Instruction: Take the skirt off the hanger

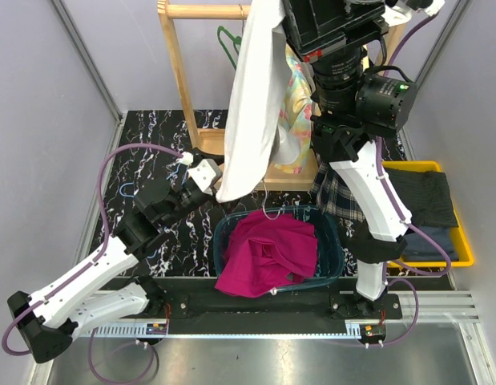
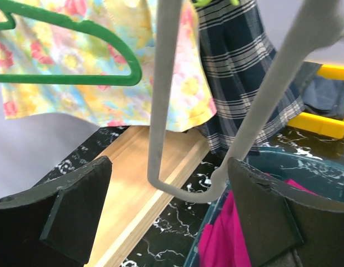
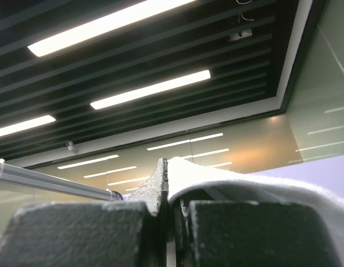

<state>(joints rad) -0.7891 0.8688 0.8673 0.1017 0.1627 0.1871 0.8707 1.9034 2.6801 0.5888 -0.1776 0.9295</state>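
The white skirt [image 1: 252, 104] hangs long from the top of the top external view, where my raised right arm holds it. In the right wrist view my right gripper [image 3: 170, 189] is shut on a fold of the white skirt [image 3: 227, 175]. The pale grey hanger [image 2: 160, 111] dangles with its corner low between the fingers of my left gripper [image 2: 169, 167], which stands open around it. Whether the hanger touches a pad I cannot tell. In the top external view my left gripper [image 1: 206, 172] sits at the skirt's lower left edge. A thin hanger hook [image 1: 270, 210] dangles over the basket.
A wooden rack [image 1: 177, 72] at the back carries a green hanger [image 1: 228, 40], a floral garment [image 1: 296, 104] and a plaid garment [image 1: 337, 196]. A teal basket [image 1: 336, 241] holds magenta cloth [image 1: 268, 253]. A yellow tray [image 1: 464, 241] with dark clothes lies at the right.
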